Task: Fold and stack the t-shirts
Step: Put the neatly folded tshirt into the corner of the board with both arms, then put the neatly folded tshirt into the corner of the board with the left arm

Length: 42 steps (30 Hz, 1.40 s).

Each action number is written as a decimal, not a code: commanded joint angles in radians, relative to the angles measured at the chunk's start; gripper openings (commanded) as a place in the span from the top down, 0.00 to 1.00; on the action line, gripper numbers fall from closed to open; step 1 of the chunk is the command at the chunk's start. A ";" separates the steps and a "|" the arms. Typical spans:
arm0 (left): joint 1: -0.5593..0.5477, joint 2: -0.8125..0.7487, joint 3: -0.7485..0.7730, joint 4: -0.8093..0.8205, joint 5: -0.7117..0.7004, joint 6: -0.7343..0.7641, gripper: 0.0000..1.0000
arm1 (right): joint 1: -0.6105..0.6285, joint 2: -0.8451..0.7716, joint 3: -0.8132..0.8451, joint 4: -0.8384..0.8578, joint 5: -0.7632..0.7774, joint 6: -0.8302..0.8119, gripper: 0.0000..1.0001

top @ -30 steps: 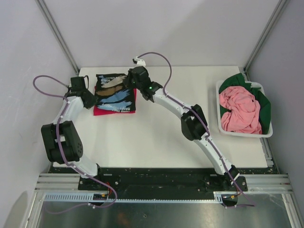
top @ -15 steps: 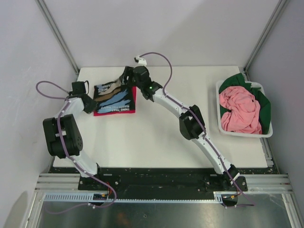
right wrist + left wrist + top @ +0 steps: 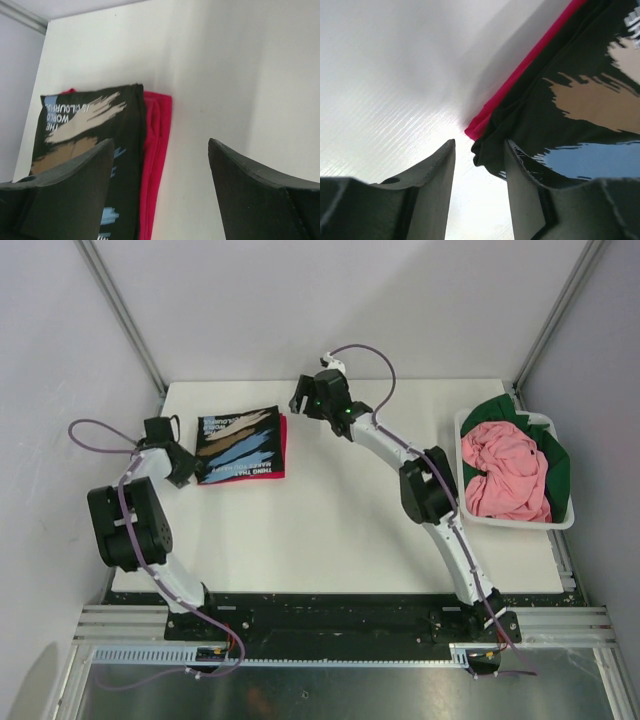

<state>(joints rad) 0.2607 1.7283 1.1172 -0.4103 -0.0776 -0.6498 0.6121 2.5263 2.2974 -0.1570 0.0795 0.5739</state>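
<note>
1. Top view, the cloth: a folded black t-shirt (image 3: 238, 445) with a printed design lies on a folded crimson red t-shirt (image 3: 283, 445) at the far left of the white surface (image 3: 330, 530). The red shows only as a strip along the stack's edges. A pink t-shirt (image 3: 505, 472) and a dark green t-shirt (image 3: 556, 465) sit crumpled in a white basket (image 3: 461, 495) at the right. I judge the task about half done.

2. Top view, the arms: the left arm is doubled back on itself, with the left gripper (image 3: 192, 468) low at the stack's near left corner. The right arm reaches long toward the far edge. The right gripper (image 3: 300, 400) sits near the stack's far right corner, apart from it.

3. Left wrist view: the left gripper (image 3: 479, 145) has its jaws narrowly parted, pinching nothing. The corner of the black t-shirt (image 3: 580, 100) lies just beside the jaw on the right of the picture, and I cannot tell if they touch. The crimson red t-shirt (image 3: 520, 75) peeks out beneath.

4. Right wrist view: the right gripper (image 3: 160, 145) has its jaws wide and empty, looking down on the black t-shirt (image 3: 95, 120) and the red edge (image 3: 157, 130).

5. My judgement: the step in hand is letting go of the stack. To do it well I would lift the left arm straight up before moving sideways, so that the near corner is not dragged or unfolded. Then I would send the right arm to the basket.
</note>
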 commanded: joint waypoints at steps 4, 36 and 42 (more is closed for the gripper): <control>-0.085 -0.236 0.052 0.026 -0.100 0.121 0.46 | -0.008 -0.328 -0.243 -0.068 0.006 -0.033 0.21; -0.547 0.290 0.296 0.011 -0.005 0.055 0.50 | -0.142 -0.950 -1.034 -0.198 -0.025 0.019 0.25; -0.452 0.336 0.357 -0.007 -0.019 0.117 0.51 | -0.143 -0.946 -1.035 -0.206 -0.027 0.011 0.25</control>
<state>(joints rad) -0.2657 2.0270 1.4017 -0.4049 -0.0467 -0.6022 0.4736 1.6115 1.2606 -0.3546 0.0444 0.6014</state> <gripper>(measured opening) 0.495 0.754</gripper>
